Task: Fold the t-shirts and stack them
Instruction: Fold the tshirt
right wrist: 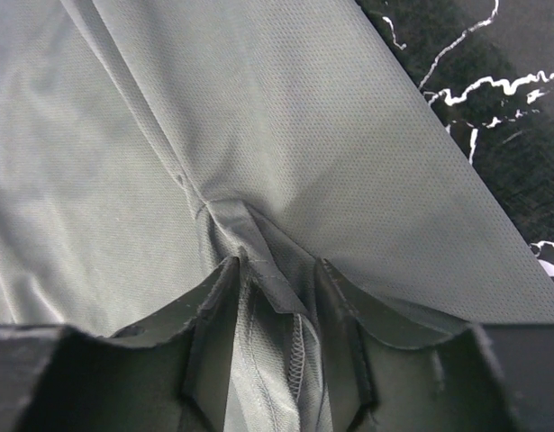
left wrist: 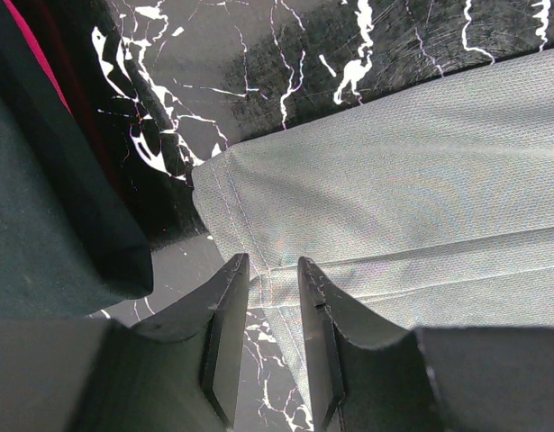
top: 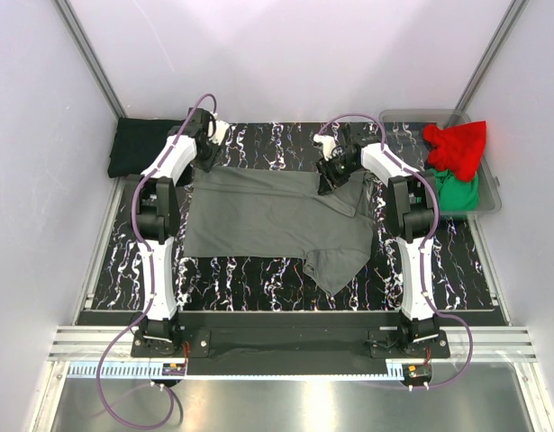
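Black marbled table (top: 240, 270), white walls (top: 286, 54); grey t-shirt (top: 258, 211) bunched in right claw (right wrist: 278, 265), left claw (left wrist: 272, 263) narrow, grip unclear.

Your grey shirt (top: 267, 216) lies spread mid-desk, mostly flat, its far right corner bunched up and one sleeve pointing near right. The black shirt (top: 137, 148) sits far left. The red shirt (top: 457, 144) and green shirt (top: 458, 191) are crumpled far right.
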Robot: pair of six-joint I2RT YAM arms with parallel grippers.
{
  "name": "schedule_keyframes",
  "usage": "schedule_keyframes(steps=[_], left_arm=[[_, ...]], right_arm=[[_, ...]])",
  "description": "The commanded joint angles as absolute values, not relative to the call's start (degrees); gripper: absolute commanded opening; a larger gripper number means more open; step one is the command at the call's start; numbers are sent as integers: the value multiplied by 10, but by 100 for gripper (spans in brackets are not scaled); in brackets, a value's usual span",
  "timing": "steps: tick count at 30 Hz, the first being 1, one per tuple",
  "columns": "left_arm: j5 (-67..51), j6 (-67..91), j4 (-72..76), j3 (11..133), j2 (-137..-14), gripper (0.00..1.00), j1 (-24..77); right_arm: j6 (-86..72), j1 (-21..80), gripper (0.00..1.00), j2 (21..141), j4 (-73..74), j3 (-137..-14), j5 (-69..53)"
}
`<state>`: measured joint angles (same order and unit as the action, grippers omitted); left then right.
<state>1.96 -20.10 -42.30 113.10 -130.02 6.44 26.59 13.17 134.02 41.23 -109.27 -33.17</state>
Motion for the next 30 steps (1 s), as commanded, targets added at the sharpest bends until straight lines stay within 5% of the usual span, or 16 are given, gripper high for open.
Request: schedule_keyframes(steps=[1, 30], left_arm=[[26, -201, -403, 1134, -1263, 34, 62], [4, -177, -402, 1159, -1261, 33, 40]], right_arm=[[270, 132, 43, 1306, 412, -1092, -315], [264, 226, 38, 1165, 396, -968, -211]])
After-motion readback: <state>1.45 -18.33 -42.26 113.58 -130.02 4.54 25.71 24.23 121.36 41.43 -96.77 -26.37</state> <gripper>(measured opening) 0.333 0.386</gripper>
